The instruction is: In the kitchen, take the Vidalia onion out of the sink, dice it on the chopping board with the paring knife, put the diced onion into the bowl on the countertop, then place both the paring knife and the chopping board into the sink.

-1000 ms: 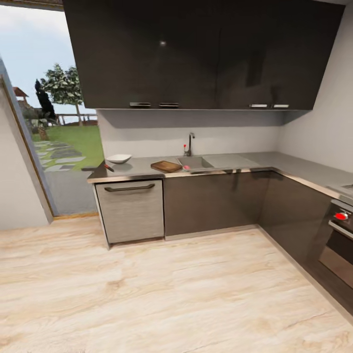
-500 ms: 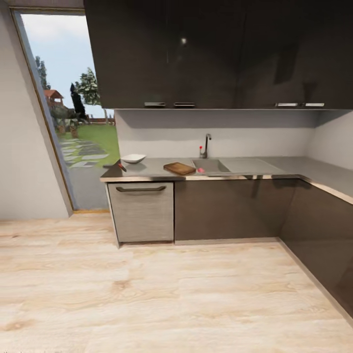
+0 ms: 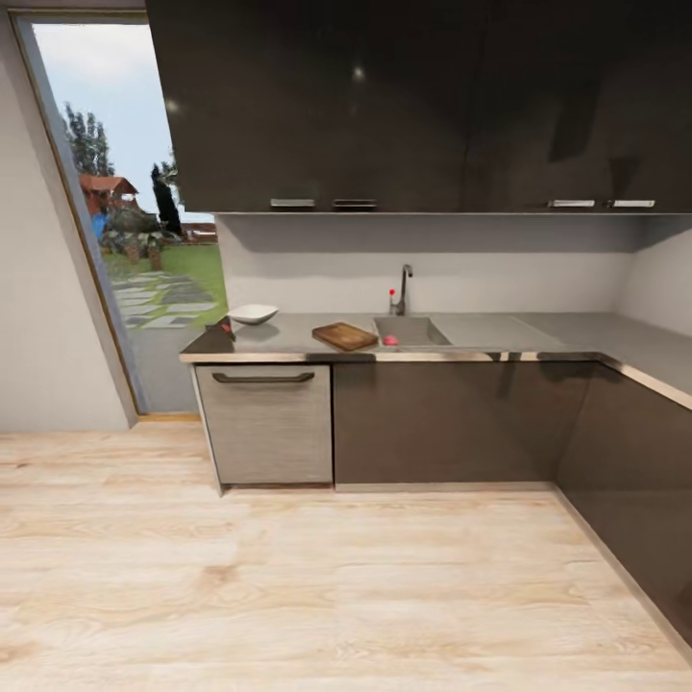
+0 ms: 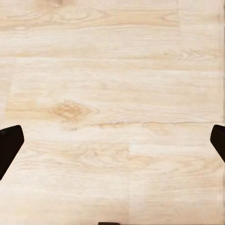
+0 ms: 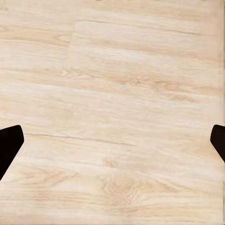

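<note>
1. The countertop lies well ahead across the pale wood floor
2. Sink holds the Vidalia onion, beside the chopping board
3. Left gripper and right gripper both spread wide, pointing floorward
4. No readable writing

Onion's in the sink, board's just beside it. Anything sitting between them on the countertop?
Nothing visible. The Vidalia onion lies at the sink's near-left corner, and the chopping board sits on the countertop right beside that edge. The bowl and paring knife lie farther left, beyond the board.
</note>
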Controlling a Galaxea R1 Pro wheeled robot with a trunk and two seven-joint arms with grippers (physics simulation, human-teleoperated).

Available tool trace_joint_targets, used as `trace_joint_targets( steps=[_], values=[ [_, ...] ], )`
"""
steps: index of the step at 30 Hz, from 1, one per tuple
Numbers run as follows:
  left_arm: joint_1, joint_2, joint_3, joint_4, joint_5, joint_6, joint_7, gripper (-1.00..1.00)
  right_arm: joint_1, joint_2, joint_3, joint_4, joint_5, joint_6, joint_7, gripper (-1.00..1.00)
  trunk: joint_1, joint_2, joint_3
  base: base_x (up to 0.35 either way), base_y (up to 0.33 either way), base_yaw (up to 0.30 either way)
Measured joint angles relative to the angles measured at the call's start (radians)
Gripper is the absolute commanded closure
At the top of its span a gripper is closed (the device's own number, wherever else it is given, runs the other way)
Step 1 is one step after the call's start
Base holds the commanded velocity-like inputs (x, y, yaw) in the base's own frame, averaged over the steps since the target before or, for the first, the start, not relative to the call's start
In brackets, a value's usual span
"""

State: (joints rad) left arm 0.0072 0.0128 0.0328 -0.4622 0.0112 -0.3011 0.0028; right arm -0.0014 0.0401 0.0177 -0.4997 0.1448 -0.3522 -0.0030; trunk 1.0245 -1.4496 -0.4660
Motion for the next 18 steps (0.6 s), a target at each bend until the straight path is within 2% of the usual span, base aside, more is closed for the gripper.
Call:
trace_joint_targets(
  steps=[7,14,18],
  values=[
    [0.0,0.001,0.0,0.0,0.0,0.0,0.0,-1.0,0.0,0.001,-0.003,0.0,-0.002,0.001,-0.002,-1.0,0.0,0.0,0.0,0.275,-0.149,0.04],
    [0.0,0.001,0.0,0.0,0.001,0.0,0.0,-1.0,0.0,0.001,-0.005,0.0,-0.004,0.001,-0.003,-1.0,0.0,0.0,0.0,0.273,-0.019,0.093],
    [0.0,0.001,0.0,0.0,0.001,0.0,0.0,-1.0,0.0,0.001,-0.004,0.0,-0.004,0.001,-0.003,-1.0,0.0,0.0,0.0,0.129,-0.002,0.009]
  ],
)
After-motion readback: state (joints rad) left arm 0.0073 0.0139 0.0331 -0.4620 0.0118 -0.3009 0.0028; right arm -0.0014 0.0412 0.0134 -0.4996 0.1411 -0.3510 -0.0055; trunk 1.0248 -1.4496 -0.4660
